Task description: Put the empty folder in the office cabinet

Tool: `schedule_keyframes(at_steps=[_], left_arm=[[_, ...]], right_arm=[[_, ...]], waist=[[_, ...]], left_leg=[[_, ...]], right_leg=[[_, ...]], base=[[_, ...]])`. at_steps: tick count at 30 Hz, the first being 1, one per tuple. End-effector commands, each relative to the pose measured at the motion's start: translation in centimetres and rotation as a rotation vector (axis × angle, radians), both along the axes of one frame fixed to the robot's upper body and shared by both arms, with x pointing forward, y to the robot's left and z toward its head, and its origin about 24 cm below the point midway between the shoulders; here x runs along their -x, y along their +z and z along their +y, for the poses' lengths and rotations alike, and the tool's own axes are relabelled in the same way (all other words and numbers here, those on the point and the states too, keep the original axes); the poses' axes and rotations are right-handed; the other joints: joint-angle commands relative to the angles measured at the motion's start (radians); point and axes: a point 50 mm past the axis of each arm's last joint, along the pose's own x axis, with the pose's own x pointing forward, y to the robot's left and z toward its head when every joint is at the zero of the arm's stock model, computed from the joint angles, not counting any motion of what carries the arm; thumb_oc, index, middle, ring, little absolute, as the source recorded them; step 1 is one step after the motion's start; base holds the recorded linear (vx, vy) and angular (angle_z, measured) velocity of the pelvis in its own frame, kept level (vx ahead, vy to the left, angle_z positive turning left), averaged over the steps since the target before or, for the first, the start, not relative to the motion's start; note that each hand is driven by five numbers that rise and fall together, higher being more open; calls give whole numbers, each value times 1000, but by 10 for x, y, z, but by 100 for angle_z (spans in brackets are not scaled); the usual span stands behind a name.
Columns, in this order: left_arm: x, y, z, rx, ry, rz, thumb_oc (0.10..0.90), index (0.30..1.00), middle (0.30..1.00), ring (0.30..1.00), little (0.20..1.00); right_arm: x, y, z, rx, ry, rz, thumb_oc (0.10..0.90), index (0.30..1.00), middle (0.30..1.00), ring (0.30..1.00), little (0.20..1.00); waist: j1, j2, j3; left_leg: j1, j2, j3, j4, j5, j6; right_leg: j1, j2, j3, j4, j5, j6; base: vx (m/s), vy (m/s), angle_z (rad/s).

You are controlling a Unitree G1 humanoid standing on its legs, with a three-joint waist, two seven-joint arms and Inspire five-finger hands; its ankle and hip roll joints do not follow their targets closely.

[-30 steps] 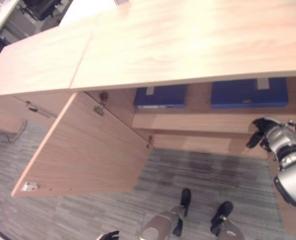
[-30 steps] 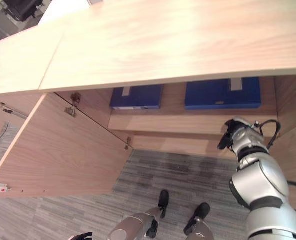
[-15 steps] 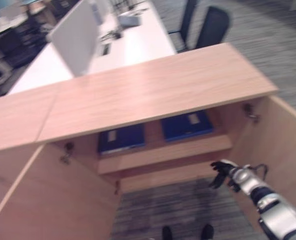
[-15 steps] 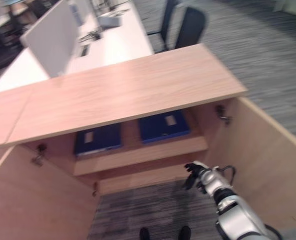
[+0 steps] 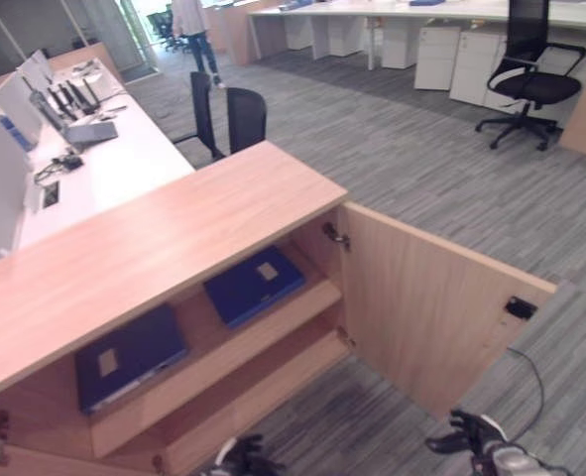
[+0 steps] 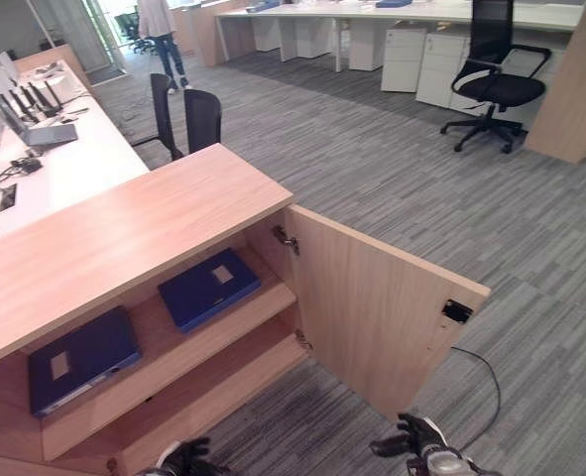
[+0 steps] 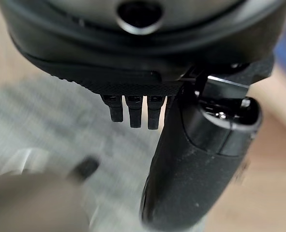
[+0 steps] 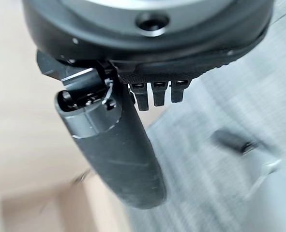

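Note:
The wooden office cabinet (image 5: 154, 248) stands with its right door (image 5: 421, 307) swung wide. Two dark blue folders lie flat on its upper shelf (image 5: 223, 349): one (image 5: 256, 286) nearer the open door, the other (image 5: 129, 355) further left. My right hand (image 5: 471, 441) hangs low over the carpet in front of the door, open and holding nothing; its thumb (image 8: 118, 154) juts out beside straight fingers. My left hand (image 5: 238, 458) sits low before the bottom shelf, also open and bare, with its thumb (image 7: 201, 159) and fingers loose.
Behind the cabinet is a white desk (image 5: 94, 159) with monitors, and two dark chairs (image 5: 223, 119) stand at its end. A black swivel chair (image 5: 530, 59) stands far right. A person (image 5: 188, 20) walks in the distance. Grey carpet spreads beyond the door.
The camera has swung up and to the right, so the whole picture shifted. My right hand has come away from the shelf. The folders lie as before.

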Motion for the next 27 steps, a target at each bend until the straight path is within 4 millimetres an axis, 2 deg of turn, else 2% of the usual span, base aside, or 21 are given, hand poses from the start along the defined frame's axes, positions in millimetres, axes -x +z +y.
schedule_keyframes(at_steps=[1,4,6,9,11,12,14,15,16,20,24,26,27], left_arm=[[43,1,51,-175,7,165,800,900,900,900,900],[46,2,55,-178,33,173,800,900,900,900,900],[46,4,65,-205,95,175,800,900,900,900,900],[48,6,73,-228,138,178,800,900,900,900,900],[48,7,76,-238,165,171,800,900,900,900,900],[49,8,79,-249,180,170,800,900,900,900,900],[49,8,79,-250,181,170,800,900,900,900,900],[50,8,80,-256,182,171,800,900,900,900,900],[51,10,85,-270,173,173,800,900,900,900,900],[54,11,91,-281,162,186,800,900,900,900,900],[59,13,96,-301,174,182,800,900,900,900,900],[55,12,94,-295,163,166,800,900,900,900,900],[49,11,91,-282,176,152,800,900,900,900,900]], right_arm=[[-26,0,29,-105,-29,-119,800,900,900,900,900],[-15,-5,30,-112,-61,-95,800,900,900,900,900],[-5,-7,30,-116,-115,-96,800,900,900,900,900],[-10,1,28,-117,-131,-165,800,900,900,900,900],[-21,14,21,-88,-122,-251,800,900,900,900,900],[-36,30,16,-60,-86,-338,800,900,900,900,900],[-39,34,15,-53,-72,-361,800,900,900,900,900],[-49,44,16,-63,-40,-415,800,900,900,900,900],[-67,63,19,-96,18,-525,800,900,900,900,900],[-80,79,26,-116,102,-595,800,900,900,900,900],[-103,109,32,-110,220,-714,800,900,900,900,900],[-111,117,38,-140,260,-744,800,900,900,900,900],[-120,130,44,-145,329,-778,800,900,900,900,900]], waist=[[-14,-65,-20],[-31,-72,-26],[-54,-86,-32],[-65,-97,-33],[-71,-107,-31],[-71,-115,-30],[-70,-117,-29],[-70,-120,-27],[-65,-128,-21],[-56,-135,-26],[-33,-138,-26],[-29,-137,-24],[-23,-136,-21]], left_leg=[[8,-68,-21,-14,-110,29],[19,-52,-5,-14,-109,22],[42,-26,27,-14,-105,9],[62,-10,51,-13,-101,1],[62,8,68,18,-106,-7],[59,28,79,46,-110,-15],[58,34,80,58,-113,-17],[57,40,80,68,-113,-20],[58,48,79,72,-108,-22],[63,58,77,66,-103,-28],[61,71,58,66,-91,-33],[62,74,56,66,-87,-35],[61,78,52,66,-81,-39]], right_leg=[[-23,20,60,6,-58,12],[-20,41,79,-1,-66,4],[-13,71,107,-9,-82,-5],[-7,91,125,-10,-94,-10],[0,109,137,-16,-102,-18],[11,124,140,-27,-109,-26],[15,129,141,-30,-113,-28],[20,134,142,-34,-116,-31],[21,144,149,-35,-121,-36],[27,154,146,-36,-129,-40],[42,161,130,-36,-143,-50],[44,162,125,-36,-144,-51],[45,162,118,-36,-146,-55]], base=[[66,-274,-36],[31,-149,-34],[52,-241,-26],[32,-163,-40],[18,-243,-34],[13,-259,-28],[10,-142,-25],[1,-170,-19],[8,-208,-10],[19,-121,-5],[25,-133,3],[6,-81,9],[-10,-63,8]])
